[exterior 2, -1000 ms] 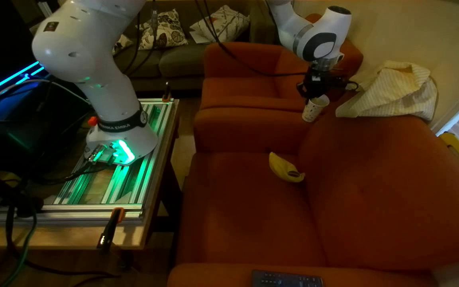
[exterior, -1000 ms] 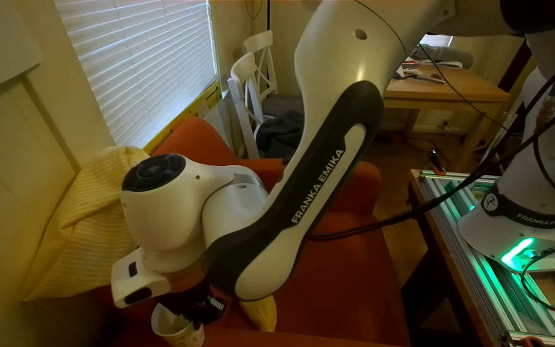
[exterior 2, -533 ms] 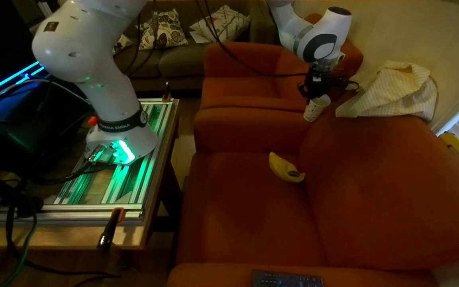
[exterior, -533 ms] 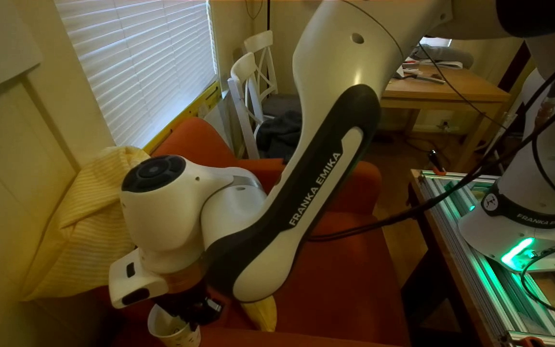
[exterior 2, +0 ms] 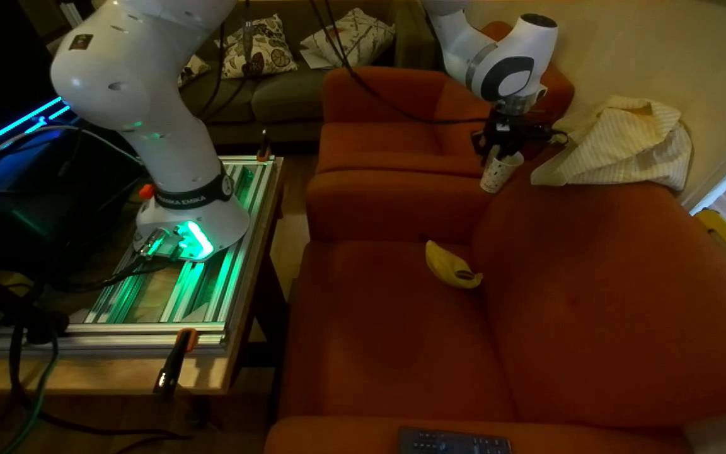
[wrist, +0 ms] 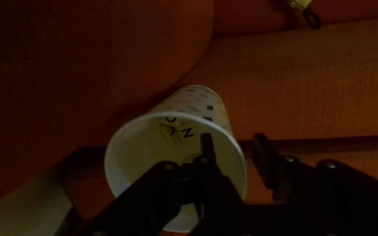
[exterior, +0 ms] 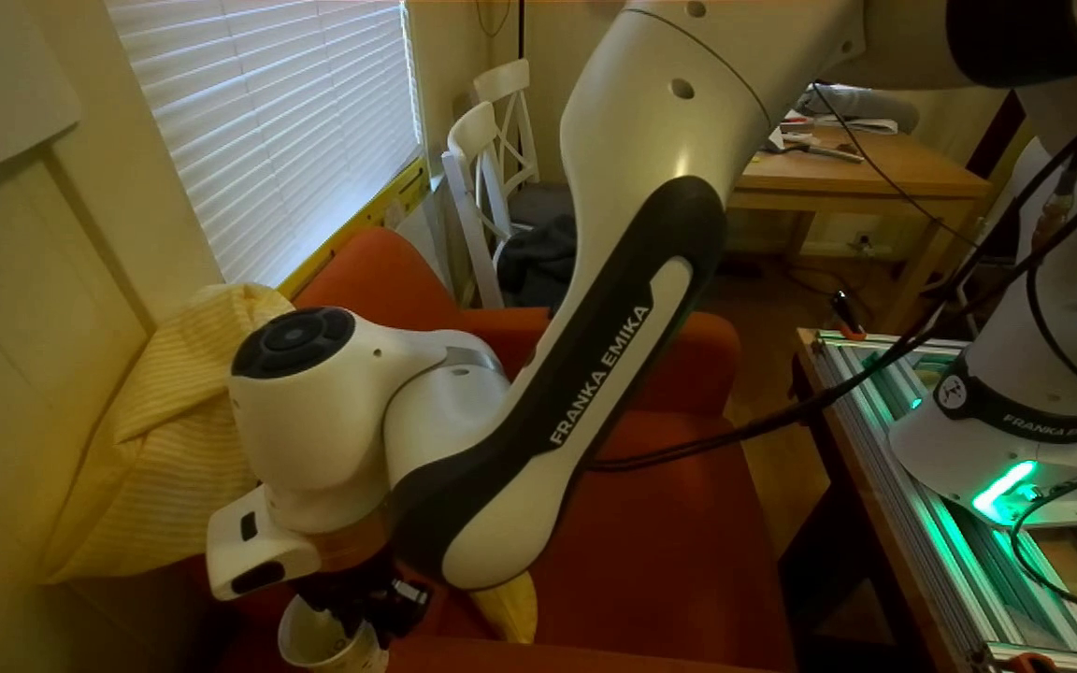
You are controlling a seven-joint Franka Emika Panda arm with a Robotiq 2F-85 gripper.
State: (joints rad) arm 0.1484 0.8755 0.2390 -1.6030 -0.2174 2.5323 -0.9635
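In the wrist view your gripper (wrist: 233, 144) reaches just right of centre with its jaws parted: one of its fingers (wrist: 207, 147) is over the mouth of the patterned cup (wrist: 156, 144), the other outside the right rim, and you see a gap on both sides of that edge. Lettered tiles (wrist: 186, 132) lie inside. In an exterior view the cup is at upper right, by the crease between arm and back of the orange sofa (exterior 2: 394, 328). Striped cloth (exterior 2: 628, 148) sits near you on the right there; the yellow banana-shaped item (exterior 2: 451, 265) lies lower, on the seat.
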